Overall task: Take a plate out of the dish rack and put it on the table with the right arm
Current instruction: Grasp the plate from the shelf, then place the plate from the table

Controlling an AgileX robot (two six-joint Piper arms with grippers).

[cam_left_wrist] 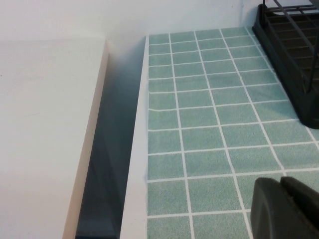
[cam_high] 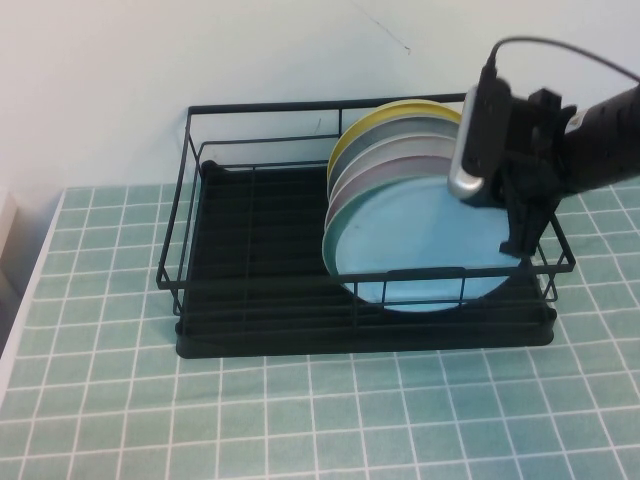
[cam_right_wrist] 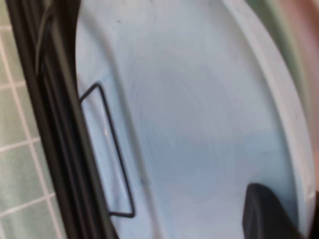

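Plate point(cam_high: 420, 235): light sky-blue, stands on edge at the front of a stack in the right half of the dish rack point(cam_high: 250, 250), its face tilted toward the camera; in the right wrist view it point(cam_right_wrist: 199, 119) fills most of the picture.
Stack behind: a pink plate point(cam_high: 385, 160), a mint-green plate point(cam_high: 375, 145) and a yellow plate point(cam_high: 385, 113) lean in a row behind the blue one.
Dish rack: black wire frame on a ribbed black tray; its left half holds nothing; it rests on the table point(cam_high: 300, 420) of pale green tiles.
Right arm point(cam_high: 600, 140): reaches in from the right, over the rack's right end.
Right gripper point(cam_high: 520, 225): down at the blue plate's upper right rim; one dark finger point(cam_right_wrist: 266, 211) lies against the plate's front face. Whether the claw has closed on the rim, I cannot tell.
Left gripper point(cam_left_wrist: 286, 206): held high over bare tiles, well left of the rack point(cam_left_wrist: 294, 55); its two dark fingertips lie pressed together, holding nothing.
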